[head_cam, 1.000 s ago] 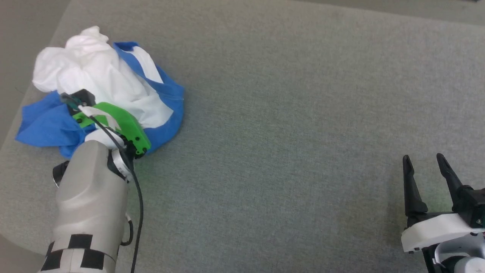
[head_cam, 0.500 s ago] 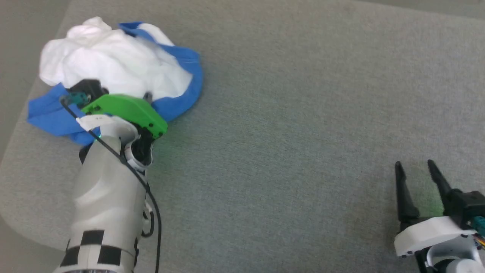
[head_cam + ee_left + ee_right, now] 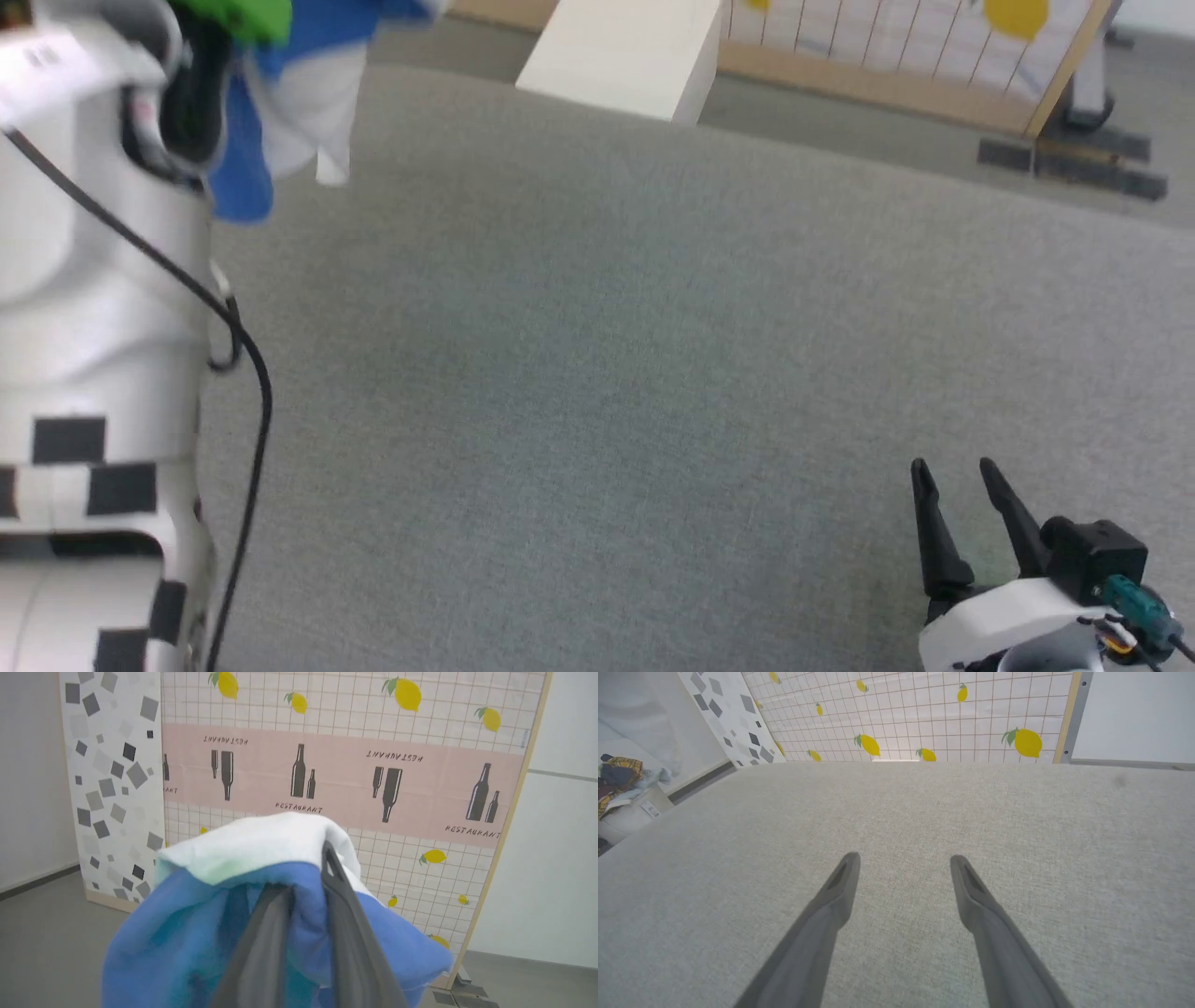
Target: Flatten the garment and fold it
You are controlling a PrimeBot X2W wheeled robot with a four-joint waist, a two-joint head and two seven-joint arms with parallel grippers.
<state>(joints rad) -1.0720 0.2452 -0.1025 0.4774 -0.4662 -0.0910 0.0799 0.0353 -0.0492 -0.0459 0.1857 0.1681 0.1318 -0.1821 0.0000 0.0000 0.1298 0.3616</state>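
Left wrist view: garment point(image 3: 252, 844) newly aloft, apparently pinched by left end effector point(image 3: 303, 870); right end effector point(image 3: 953, 467) still spread.

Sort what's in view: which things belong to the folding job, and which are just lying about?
Job: shirt, gripped by the left tool; open right tool; grey pad.
Lying about: lemon-print screen, white box, heap of clothes.

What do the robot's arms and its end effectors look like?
The left arm is pale and rounded, with black squares printed on it, a thin black cable running along it and a bright green piece near the wrist. The right end effector has two long, pointed dark fingers on a white base, with a small teal plug.
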